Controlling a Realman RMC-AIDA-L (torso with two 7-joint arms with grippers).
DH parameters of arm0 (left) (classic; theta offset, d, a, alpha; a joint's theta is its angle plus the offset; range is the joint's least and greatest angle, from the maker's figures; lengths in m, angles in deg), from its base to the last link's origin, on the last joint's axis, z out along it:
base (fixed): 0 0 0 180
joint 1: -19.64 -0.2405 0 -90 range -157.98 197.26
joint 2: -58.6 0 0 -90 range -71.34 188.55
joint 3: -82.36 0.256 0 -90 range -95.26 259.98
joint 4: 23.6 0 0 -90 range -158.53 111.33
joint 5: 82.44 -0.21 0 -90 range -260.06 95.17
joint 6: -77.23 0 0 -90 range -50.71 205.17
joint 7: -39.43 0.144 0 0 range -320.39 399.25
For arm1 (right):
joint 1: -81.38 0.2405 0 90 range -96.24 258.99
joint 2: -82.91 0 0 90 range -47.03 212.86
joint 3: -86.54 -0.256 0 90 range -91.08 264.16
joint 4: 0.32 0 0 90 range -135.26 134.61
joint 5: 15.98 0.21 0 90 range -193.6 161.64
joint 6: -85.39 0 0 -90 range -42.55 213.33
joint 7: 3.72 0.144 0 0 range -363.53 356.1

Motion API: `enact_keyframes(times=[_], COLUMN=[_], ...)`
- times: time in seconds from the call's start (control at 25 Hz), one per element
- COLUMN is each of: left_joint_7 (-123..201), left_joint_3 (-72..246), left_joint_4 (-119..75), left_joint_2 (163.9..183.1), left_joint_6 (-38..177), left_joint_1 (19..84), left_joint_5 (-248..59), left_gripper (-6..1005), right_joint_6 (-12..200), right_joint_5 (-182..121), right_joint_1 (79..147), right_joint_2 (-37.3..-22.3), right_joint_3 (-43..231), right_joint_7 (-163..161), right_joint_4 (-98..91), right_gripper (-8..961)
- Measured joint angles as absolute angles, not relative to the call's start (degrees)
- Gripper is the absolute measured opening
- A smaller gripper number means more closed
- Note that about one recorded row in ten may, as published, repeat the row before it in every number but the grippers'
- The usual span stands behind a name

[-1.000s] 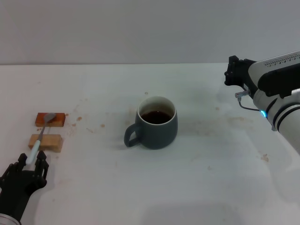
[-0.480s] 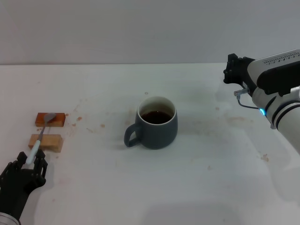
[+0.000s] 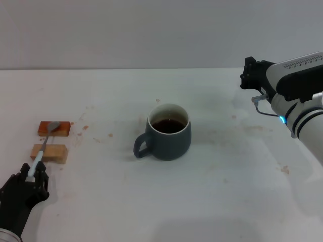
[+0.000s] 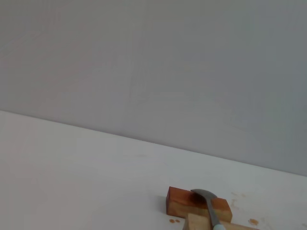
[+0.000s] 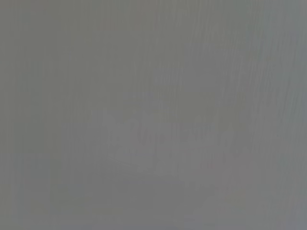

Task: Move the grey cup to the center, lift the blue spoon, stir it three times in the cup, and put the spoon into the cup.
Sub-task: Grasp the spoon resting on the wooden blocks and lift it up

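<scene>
Left gripper has slipped slightly back along the spoon handle tip; you can't tell its finger spread. Spoon bridges two wood blocks. Glazed rounded cup sits mid-table. Right gripper is raised at the far right, fingers visible.

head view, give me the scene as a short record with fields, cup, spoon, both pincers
grey cup: upright near the table's middle, dark liquid inside, handle toward the robot's left
blue spoon: lying across two wooden blocks, bowl on the farther block
left pincer: at the handle end of the spoon, near the table's front left edge
right pincer: raised at far right, away from the cup
table: white, stained
</scene>
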State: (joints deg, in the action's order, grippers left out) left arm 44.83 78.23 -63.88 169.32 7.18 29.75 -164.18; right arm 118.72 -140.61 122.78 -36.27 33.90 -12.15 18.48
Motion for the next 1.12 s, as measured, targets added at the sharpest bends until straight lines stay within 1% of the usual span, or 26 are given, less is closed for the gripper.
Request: enact_keyframes(times=[0.08,0.2,1.12], left_joint_7=[44.9,44.9,44.9], left_joint_3=[78.2,78.2,77.5], left_joint_4=[-63.7,-63.7,-63.1], left_joint_2=[169.39,169.40,169.78], left_joint_6=[7.2,7.2,7.5], left_joint_1=[29.8,29.9,30.3], left_joint_5=[-164.2,-164.2,-164.2], left_gripper=[438,277,232], right_joint_6=[118.7,118.7,118.6], right_joint_5=[-140.6,-140.6,-140.8], right_joint_1=[122.8,122.8,123.4], right_joint_2=[-36.27,-36.27,-36.27], right_joint_3=[33.9,33.9,33.9], right_joint_7=[-12.2,-12.2,-12.2], right_joint_4=[18.5,18.4,18.2], right_gripper=[7,7,6])
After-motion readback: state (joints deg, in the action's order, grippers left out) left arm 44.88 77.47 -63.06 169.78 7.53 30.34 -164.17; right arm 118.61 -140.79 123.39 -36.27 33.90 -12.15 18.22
